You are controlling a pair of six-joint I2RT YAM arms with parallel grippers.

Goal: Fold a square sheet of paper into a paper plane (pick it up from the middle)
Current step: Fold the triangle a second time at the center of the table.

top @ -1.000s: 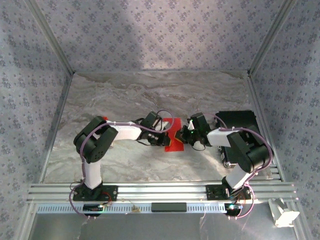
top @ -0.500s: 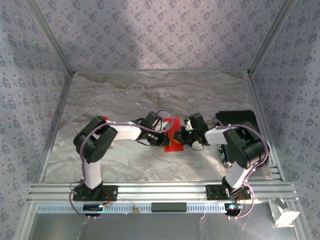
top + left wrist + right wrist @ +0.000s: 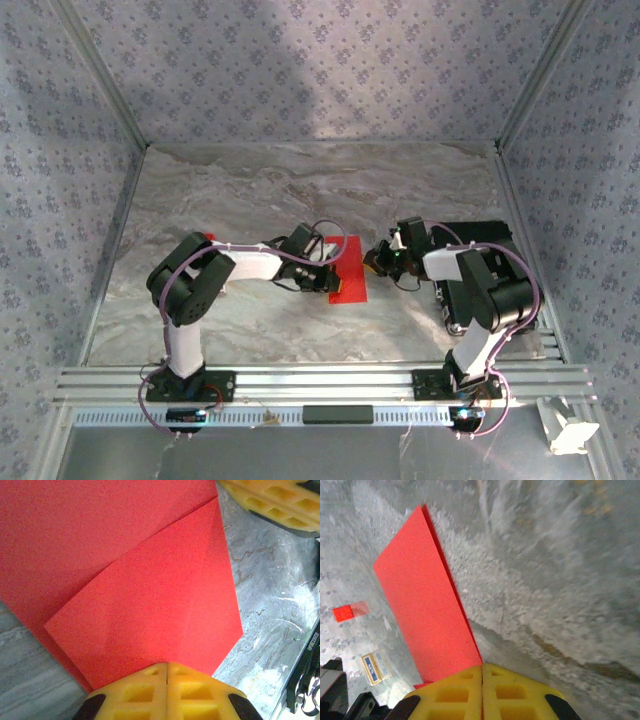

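Observation:
The square sheet of paper [image 3: 349,270] is bright red and lies partly folded on the marble table [image 3: 250,190]. In the left wrist view a folded flap [image 3: 150,605] rests on top of it. My left gripper [image 3: 327,272] is shut, its yellow tips [image 3: 166,666] together and pressing on the sheet's near edge. My right gripper [image 3: 379,258] is also shut and sits just right of the sheet, apart from it. In the right wrist view its tips [image 3: 482,669] point at the sheet [image 3: 427,615], which runs away from them as a long strip. Its yellow fingers [image 3: 272,500] show in the left wrist view.
A black box [image 3: 480,240] stands at the right, behind the right arm. A much smaller red rectangular piece [image 3: 343,613] and a small printed card [image 3: 371,669] lie beyond the sheet on the left side. Patterned walls enclose the table.
My right gripper has drawn back to the right, off the red sheet, which now lies flatter. The left gripper has stayed pressed on the sheet.

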